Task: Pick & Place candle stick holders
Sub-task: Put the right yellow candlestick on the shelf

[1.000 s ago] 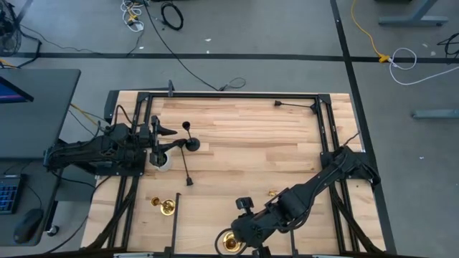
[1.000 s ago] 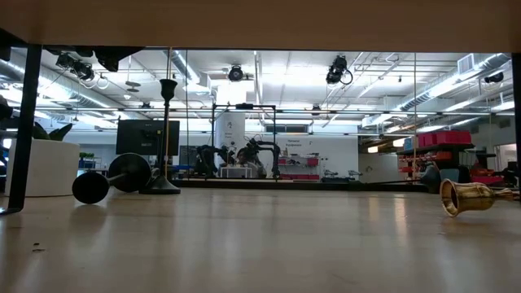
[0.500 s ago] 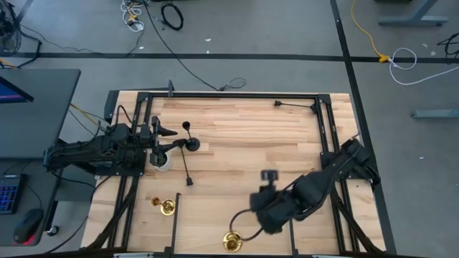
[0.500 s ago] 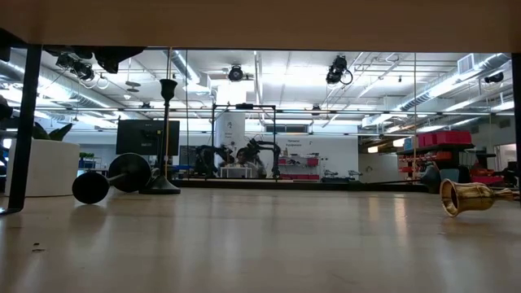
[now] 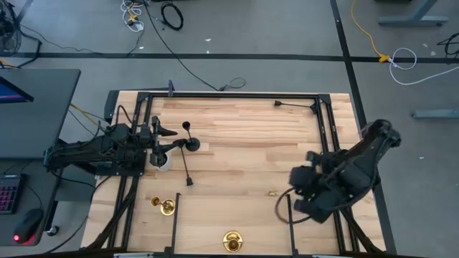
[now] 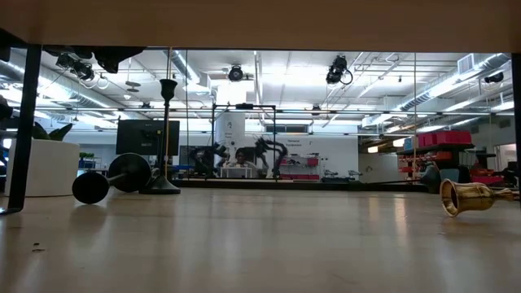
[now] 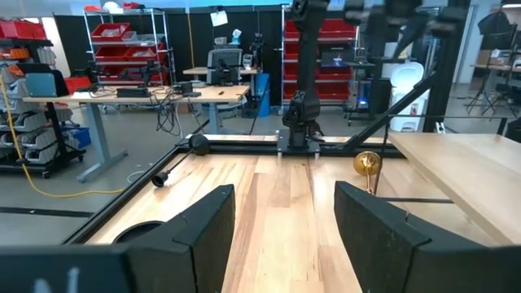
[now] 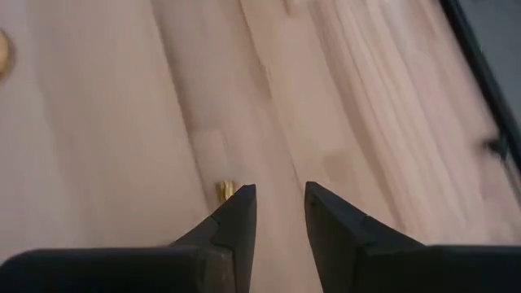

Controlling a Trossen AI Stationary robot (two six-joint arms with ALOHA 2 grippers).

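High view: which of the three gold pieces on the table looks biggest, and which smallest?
brass holder at the bottom edge
brass holder at left, nearly alike, so unsure
small brass piece, clearly smallest

Overhead camera looks straight down; low camera looks level across the same table (image 5: 244, 136).

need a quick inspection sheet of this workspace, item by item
surface: light wooden table top inside a black frame, bare in the middle
job's things: brass holder upright at the near edge; second brass holder near-left; small brass piece near the right arm; black holders clustered far-left, one lying on its side
clutter: white pot beside the left arm
grippers: left gripper open, empty, parked at the left edge; right gripper open, empty, raised over the right side
cables: loose cords on the floor beyond the table
surroundings: desks and red bin racks
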